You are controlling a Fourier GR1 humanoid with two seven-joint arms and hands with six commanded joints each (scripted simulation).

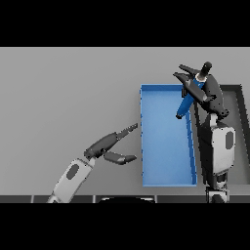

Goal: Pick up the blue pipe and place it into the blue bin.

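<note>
One hand carries the job: the right hand has its fingers curled round the blue pipe above the blue bin, near the bin's far right corner. The pipe's long axis slants down and toward the bin's middle, its lower end already inside the bin's outline. Bringing the pipe further over the bin looks like the step ahead, since the bin floor lies below only the pipe's lower part. The left hand hangs relaxed and spread beside the bin's left wall, on the table.
</note>
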